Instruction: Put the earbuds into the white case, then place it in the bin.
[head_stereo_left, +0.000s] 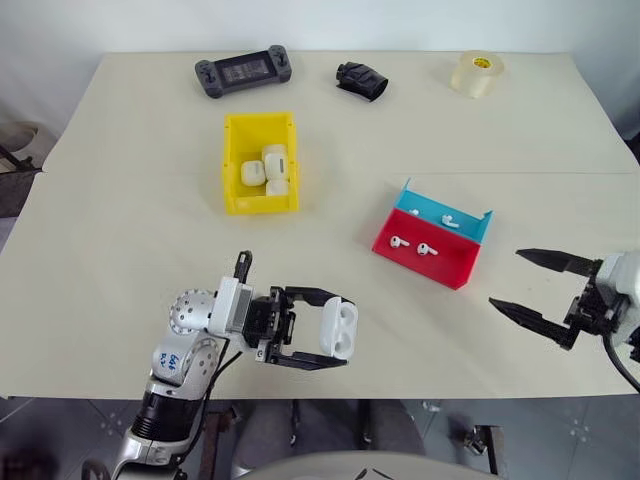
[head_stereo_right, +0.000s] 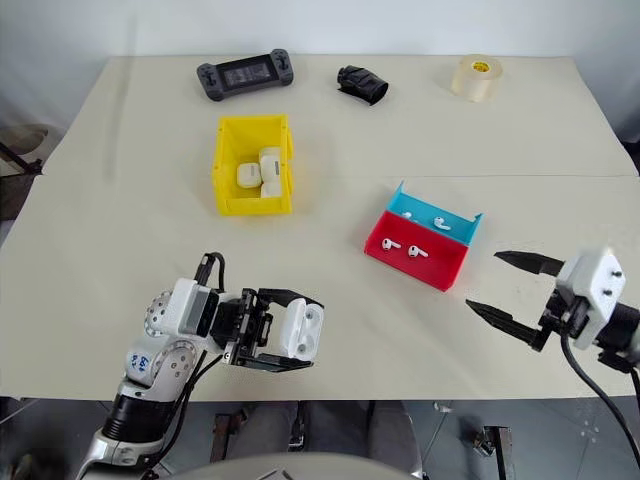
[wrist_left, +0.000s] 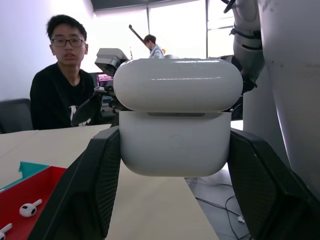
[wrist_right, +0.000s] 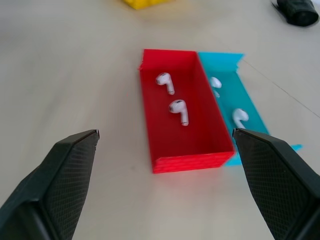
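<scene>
Two earbuds (head_stereo_left: 413, 245) lie loose in the red tray (head_stereo_left: 425, 258), apart from each other, and two more white buds (head_stereo_left: 449, 220) sit in the blue tray (head_stereo_left: 440, 212) that adjoins it on the far side. Left gripper (head_stereo_left: 318, 330), over the near edge of the table (head_stereo_left: 120, 200), is clamped on the white case (head_stereo_left: 338, 328), one black finger on each side of the case body; its hinged lid stands ajar, and a narrow gap shows between lid and body in the left wrist view. Right gripper (head_stereo_left: 535, 285) hangs over the table's near right part, just beside the red tray, fingers spread wide with nothing between them; in the right wrist view the red tray lies between its two fingers. Yellow bin (head_stereo_left: 259, 162) stands mid-table, well apart from both grippers, holding several white cases (head_stereo_left: 266, 170) already. Along the far edge: a dark game controller (head_stereo_left: 243, 72), a small black object (head_stereo_left: 361, 81), a roll of clear tape (head_stereo_left: 476, 73). A seated person (wrist_left: 60, 90) shows beyond the table in the left wrist view.
</scene>
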